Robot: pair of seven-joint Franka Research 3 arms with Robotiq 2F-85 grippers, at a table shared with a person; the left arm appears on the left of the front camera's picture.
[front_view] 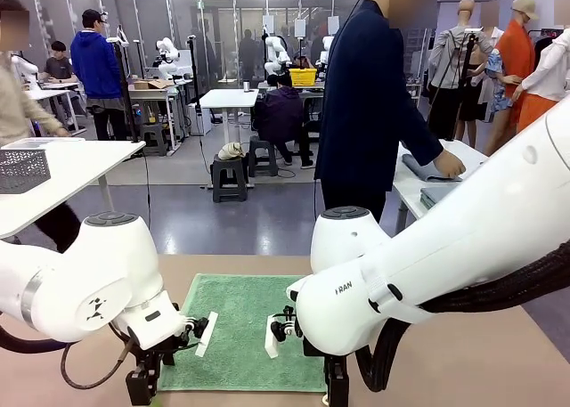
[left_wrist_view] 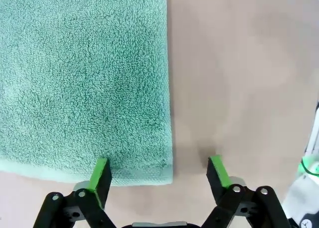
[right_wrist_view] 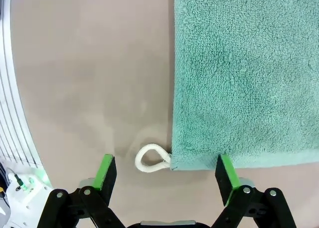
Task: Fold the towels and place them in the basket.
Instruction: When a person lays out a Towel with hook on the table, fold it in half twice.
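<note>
Front view: green towel (front_view: 245, 331) spread flat on the tan bench (front_view: 499, 354), near edge towards the robot. Left arm (front_view: 89, 287) and right arm (front_view: 427, 256) bent low over that near edge, one at each corner. Beyond the bench, a person (front_view: 370, 104) in a dark jacket, one palm on a grey garment (front_view: 423, 168) on a white side table (front_view: 414, 189). Dark grey lattice basket (front_view: 22, 168) on another white table far off to the left, well apart from the towel.

Left wrist view: left hand (left_wrist_view: 158, 164) wide open and empty, poised just above the towel's near corner. One green pad over the hem, the other over bare bench beside the edge. Likely step: pinching both near corners for the first fold. Best to lower until the pad on the bench side can slide under the hem, then close on the cloth alone, taking a good bite of the corner.

Right wrist view: right hand (right_wrist_view: 164, 163) also wide open and empty, straddling the opposite near corner. Small cream loop (right_wrist_view: 152, 158) sticking out from that corner, lying on the bench between the pads. Better to catch the hem itself and not the loop alone, or the corner may droop. Lift both corners together and level, to keep the fold square. Nothing lying on the towel or on the bench close beside it in either wrist view.
</note>
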